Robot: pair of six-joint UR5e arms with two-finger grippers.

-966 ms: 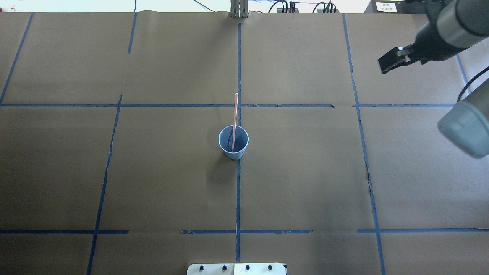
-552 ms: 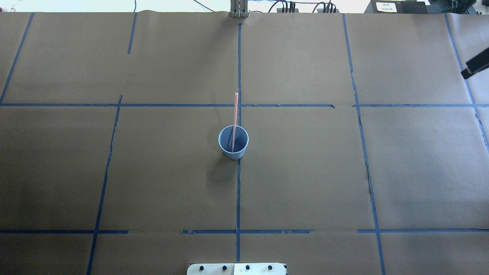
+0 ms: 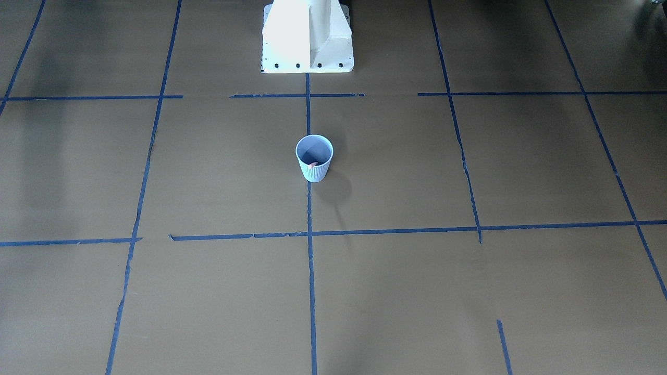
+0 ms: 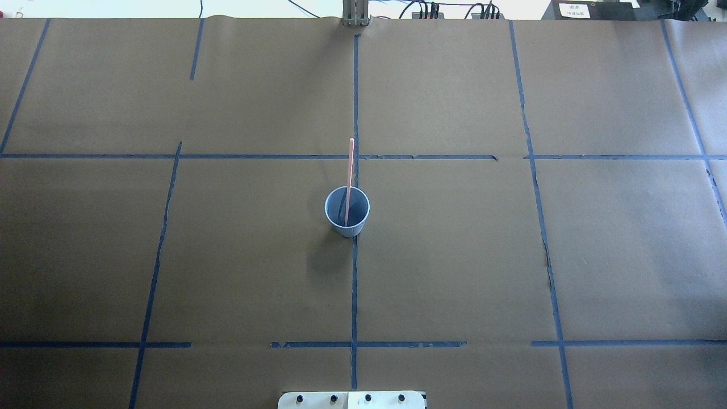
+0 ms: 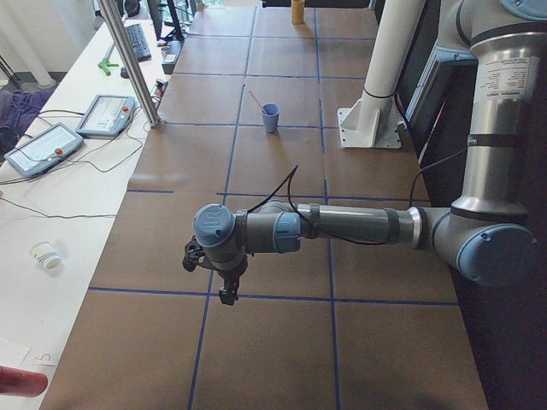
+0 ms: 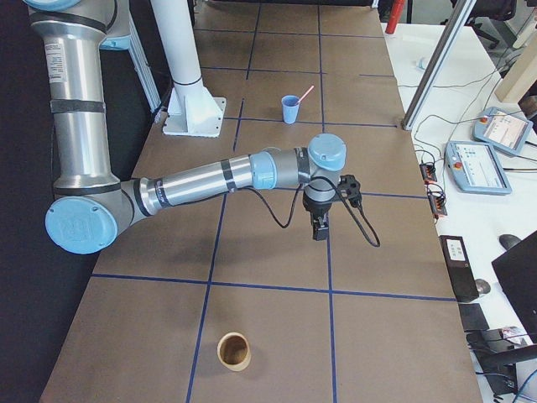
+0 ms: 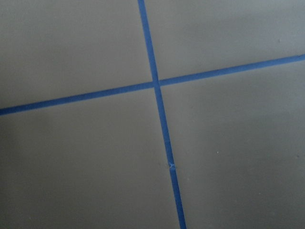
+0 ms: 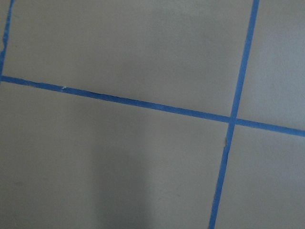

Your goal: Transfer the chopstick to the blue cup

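Note:
The blue cup (image 4: 358,215) stands upright at the middle of the table, on the centre tape line. It also shows in the front view (image 3: 314,172) and in both side views (image 5: 270,120) (image 6: 290,111). One reddish-pink chopstick (image 4: 350,170) stands in the cup and leans on its far rim, away from the robot; it also shows in the front view (image 3: 312,165). My left gripper (image 5: 224,286) hangs over the table's left end, far from the cup. My right gripper (image 6: 320,227) hangs over the right end. Both are open.
The white robot base (image 3: 307,36) stands at the table's robot-side edge. A brown paper cup (image 6: 234,351) sits near the table's right end. Teach pendants (image 5: 43,145) (image 6: 495,159) and cables lie on the side tables. A metal post (image 5: 128,60) stands at the far edge.
My right arm and gripper have moved right, out of the overhead view. The cup and the chopstick have not moved.

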